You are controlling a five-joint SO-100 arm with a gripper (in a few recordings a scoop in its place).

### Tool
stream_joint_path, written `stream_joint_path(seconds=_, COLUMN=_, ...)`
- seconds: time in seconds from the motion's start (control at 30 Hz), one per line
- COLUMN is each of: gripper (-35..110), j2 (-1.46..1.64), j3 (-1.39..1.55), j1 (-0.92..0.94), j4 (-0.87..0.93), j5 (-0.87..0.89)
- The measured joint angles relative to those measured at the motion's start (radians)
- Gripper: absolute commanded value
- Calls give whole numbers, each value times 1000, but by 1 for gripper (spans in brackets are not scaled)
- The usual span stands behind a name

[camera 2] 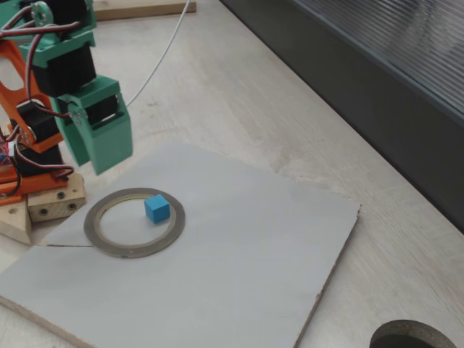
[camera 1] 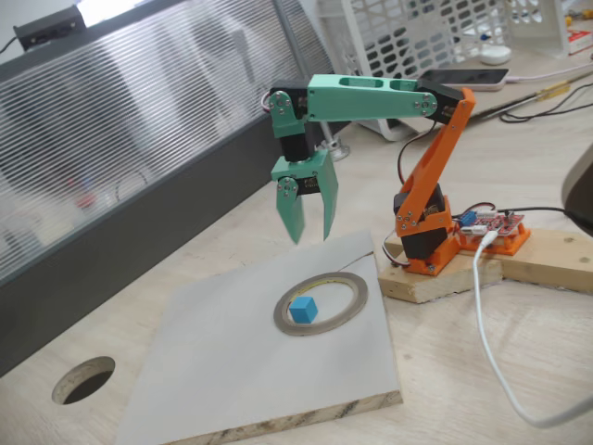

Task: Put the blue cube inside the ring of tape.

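Pale wooden desk carries a grey board (camera 1: 232, 362), and on it the blue cube (camera 1: 303, 310) sits inside the ring of tape (camera 1: 352, 298), off-centre but clear of the rim. Raised above the ring, the gripper (camera 1: 311, 236) has its jaws parted and empty, so the placing looks done; what remains is probably only drawing the arm away.

Pale wood-grain worktop (camera 1: 519, 371) carrying a light grey board (camera 1: 250, 371) with a raw chipboard edge along its near side. A round cable hole (camera 1: 83, 380) is cut into the worktop near the left in a fixed view and appears at the lower right in a fixed view (camera 2: 409, 339). A dark-framed partition of ribbed translucent panelling (camera 1: 139, 139) runs along the far left edge, catching diffuse light. At the far right stand a white lattice basket (camera 1: 435, 32) and loose cables; a white cable (camera 1: 491, 343) crosses the worktop at right.
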Motion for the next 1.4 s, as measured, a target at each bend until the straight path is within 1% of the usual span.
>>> stream_joint_path(seconds=0.07, gripper=-2, j2=0, j3=0, j1=32, j4=0, j5=0)
stream_joint_path(seconds=0.17, gripper=-1, j2=0, j3=0, j1=66, j4=0, j5=0)
stream_joint_path(seconds=0.5, gripper=0, j2=0, j3=6, j1=77, j4=12, j5=0)
stream_joint_path(seconds=0.7, gripper=0, j2=17, j3=140, j1=77, j4=14, j5=5)
stream_joint_path(seconds=1.1, gripper=0, j2=175, j3=385, j1=75, j4=14, j5=8)
stream_joint_path(seconds=1.4, gripper=0, j2=183, j3=402, j1=77, j4=14, j5=8)
